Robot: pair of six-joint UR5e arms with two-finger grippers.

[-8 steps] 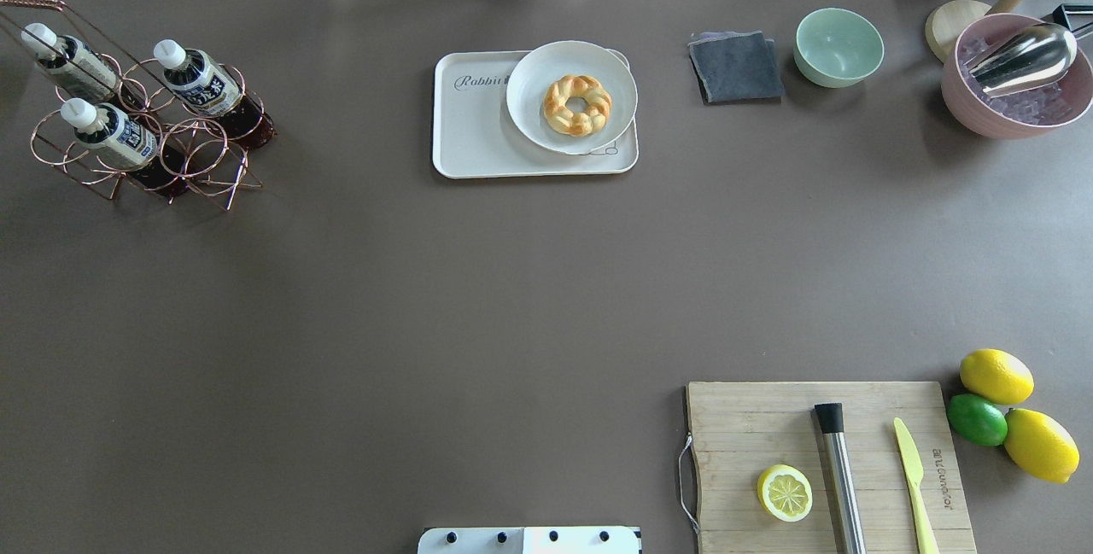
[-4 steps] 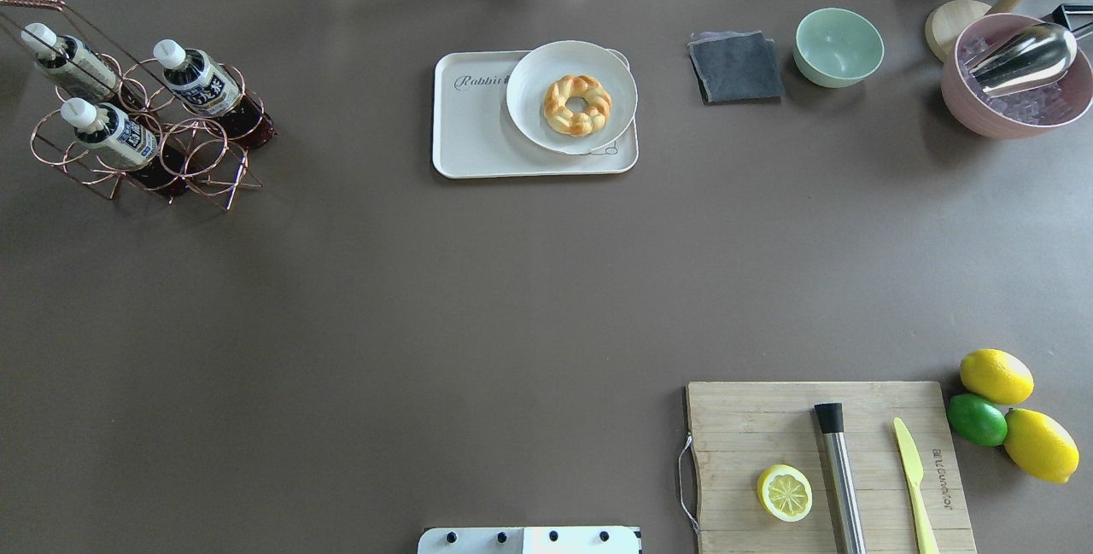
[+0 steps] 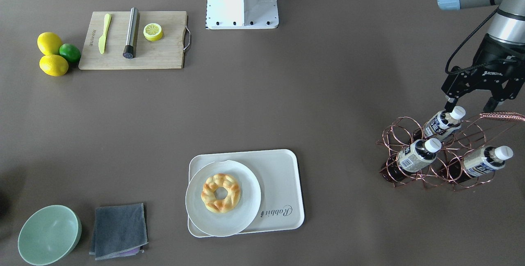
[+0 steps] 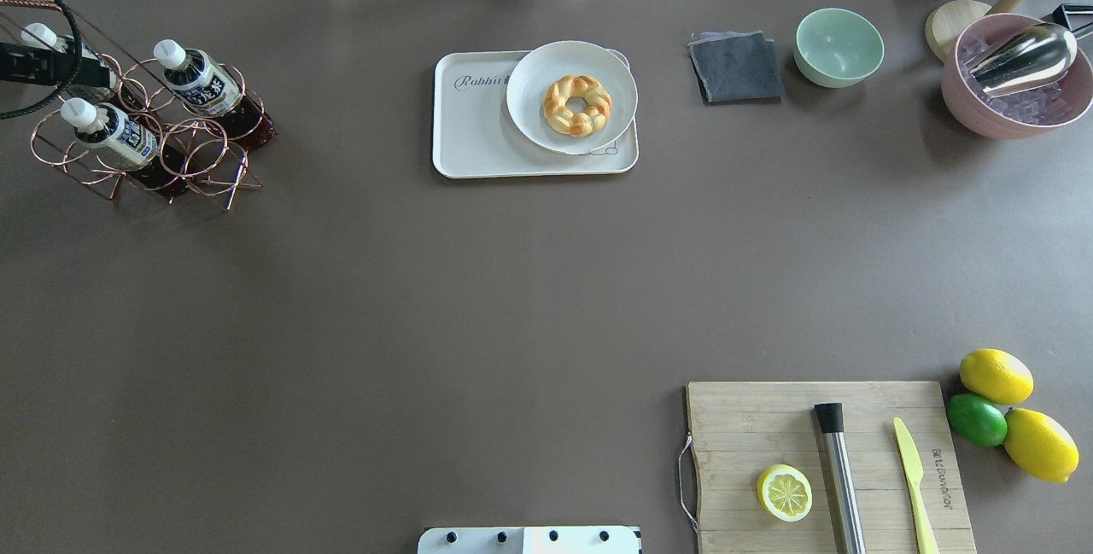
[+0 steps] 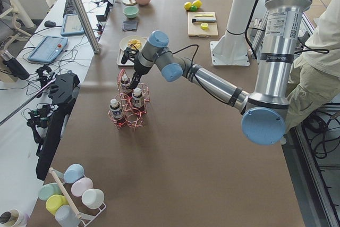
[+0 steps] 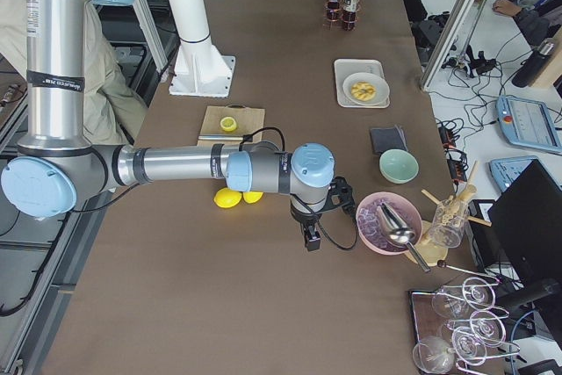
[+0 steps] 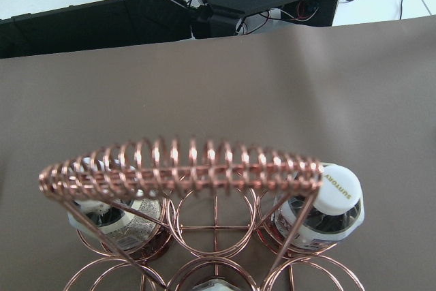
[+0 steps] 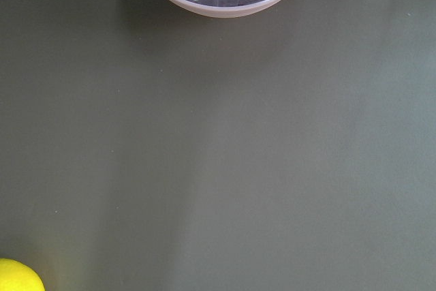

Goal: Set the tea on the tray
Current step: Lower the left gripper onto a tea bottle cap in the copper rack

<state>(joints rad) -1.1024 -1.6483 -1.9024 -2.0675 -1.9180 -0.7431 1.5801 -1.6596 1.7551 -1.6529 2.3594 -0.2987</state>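
Three tea bottles stand upright in a copper wire rack (image 3: 434,167) at the table's left end: one nearest the robot (image 3: 443,124), one (image 3: 416,154) and one (image 3: 484,161). They also show in the overhead view (image 4: 201,80), (image 4: 111,131). My left gripper (image 3: 469,104) is open and empty just above the rack, its fingers by the nearest bottle's cap (image 3: 457,112). It enters the overhead view at the left edge (image 4: 34,67). The off-white tray (image 3: 283,184) (image 4: 470,127) lies mid-table. My right gripper (image 6: 309,234) hangs near the pink bowl; it is open.
A round white plate (image 3: 197,208) with a donut (image 3: 220,192) covers half the tray. The rack's copper handle (image 7: 184,172) arches over the bottles. A cutting board (image 4: 743,417), lemons (image 4: 995,375), green bowl (image 4: 838,46), grey cloth (image 4: 736,67) and pink ice bowl (image 4: 965,97) lie on the right.
My left gripper has come into the overhead view at the far left edge, over the rack. The bottles, tray and everything else have not moved.
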